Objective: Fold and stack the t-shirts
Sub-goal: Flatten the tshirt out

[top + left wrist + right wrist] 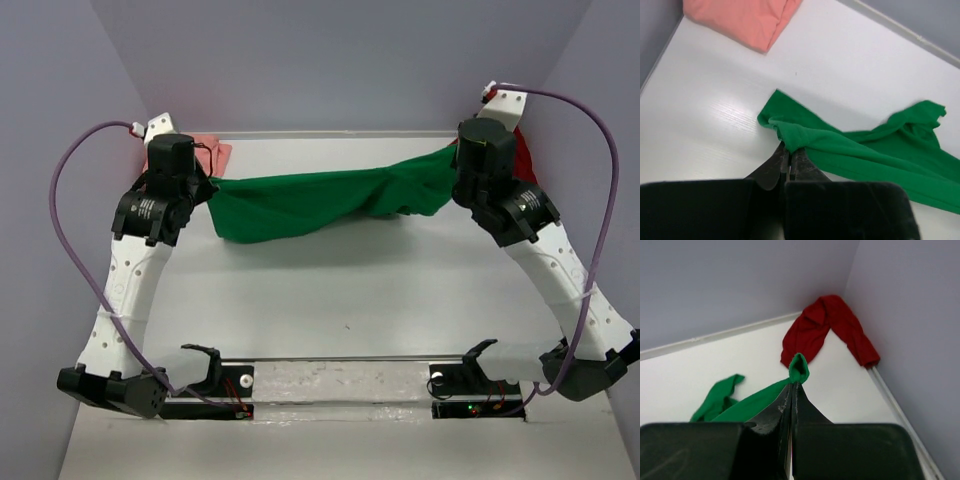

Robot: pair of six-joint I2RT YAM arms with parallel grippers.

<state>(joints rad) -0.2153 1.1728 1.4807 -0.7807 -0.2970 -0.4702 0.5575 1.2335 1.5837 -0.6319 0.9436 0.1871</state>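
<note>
Currently left tool [788, 151] and right tool [791, 386] each clamp one end of the green t-shirt [300, 205] stretched between them, its middle hanging clear above the worktop [350, 295].

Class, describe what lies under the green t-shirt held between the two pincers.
Only bare white table shows under the green t-shirt, gripped by left pincer and right pincer. The surface directly beneath is clear of cloth.
</note>
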